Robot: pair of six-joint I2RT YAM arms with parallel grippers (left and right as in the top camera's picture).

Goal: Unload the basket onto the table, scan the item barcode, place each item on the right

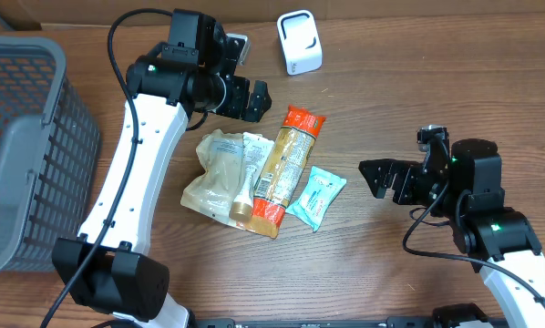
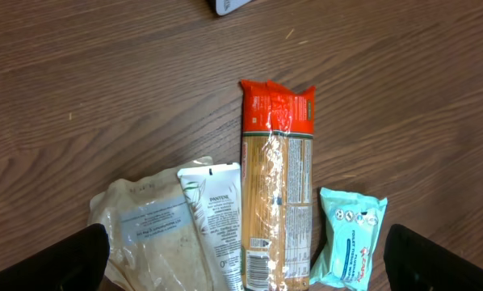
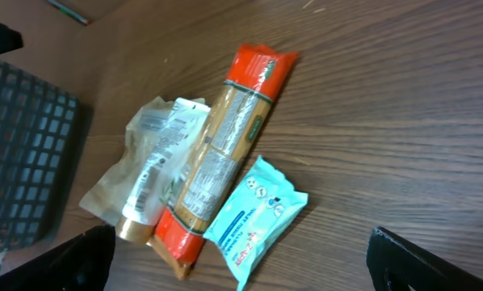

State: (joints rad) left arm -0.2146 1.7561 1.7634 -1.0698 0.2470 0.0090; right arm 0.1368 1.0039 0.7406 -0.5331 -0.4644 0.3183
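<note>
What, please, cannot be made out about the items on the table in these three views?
- White device: left wrist view, only a corner shows, cut by the top edge.
- Pasta pack barcode: every view, too small to read.
- Tube: left wrist view, cap end cut off by the bottom edge.
- Clear pouch: overhead, partly under the tube; contents unclear.

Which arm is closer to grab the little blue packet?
Right, probably. The right hand, open, hovers above and to the right of the blue packet; the left hand hovers farther off, up by the pasta pack.
</note>
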